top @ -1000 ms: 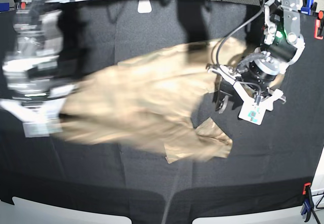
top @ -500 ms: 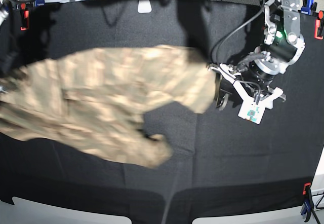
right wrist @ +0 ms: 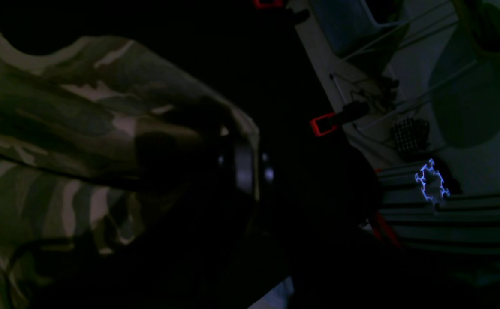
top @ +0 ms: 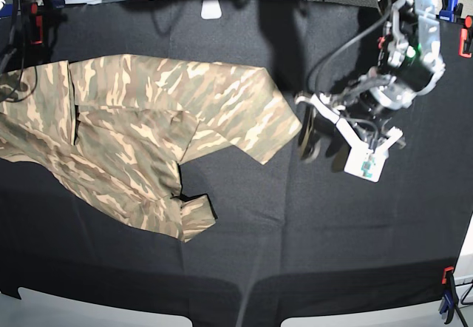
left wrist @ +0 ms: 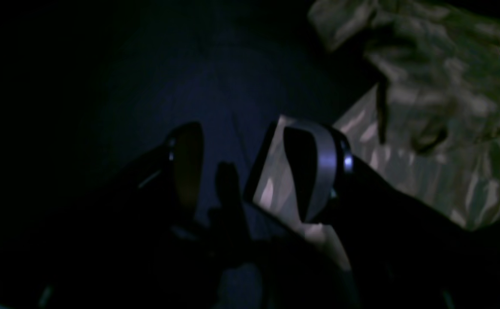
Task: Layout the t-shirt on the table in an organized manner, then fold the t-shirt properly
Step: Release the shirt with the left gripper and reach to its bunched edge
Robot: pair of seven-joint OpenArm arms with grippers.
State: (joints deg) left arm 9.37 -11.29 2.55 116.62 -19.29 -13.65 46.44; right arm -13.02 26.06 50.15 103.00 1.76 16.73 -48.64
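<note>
Black cloth covers the wide table [top: 347, 245], cables trailing along its far edge and clamps at its corners. Spread unevenly across the table's left half lies the camouflage t-shirt [top: 148, 131], its long axis running from the left edge toward the middle, one corner of cloth [top: 284, 131] pointing at the centre and a smaller flap [top: 196, 220] folded toward the near edge.

On the right half hovers the left claw [top: 316, 140], its jaws about half open with nothing between them; its wrist view shows bare black cloth in the gap and the shirt's corner just beside one jaw. That arm reaches in from the far right corner, elbow bent, wrist angled down and toward the shirt.

The right claw [right wrist: 243, 165] is out of the base view past the left edge; its wrist view shows it pressed together on a bunched fold of the t-shirt, clamps and a table edge behind it.

Judged from this, the layout step is under way: the shirt is still skewed and doubled over. The nearest free cloth lies directly left of the left claw, so a short reach toward the centre corner would likely let both arms draw the shirt flat.
</note>
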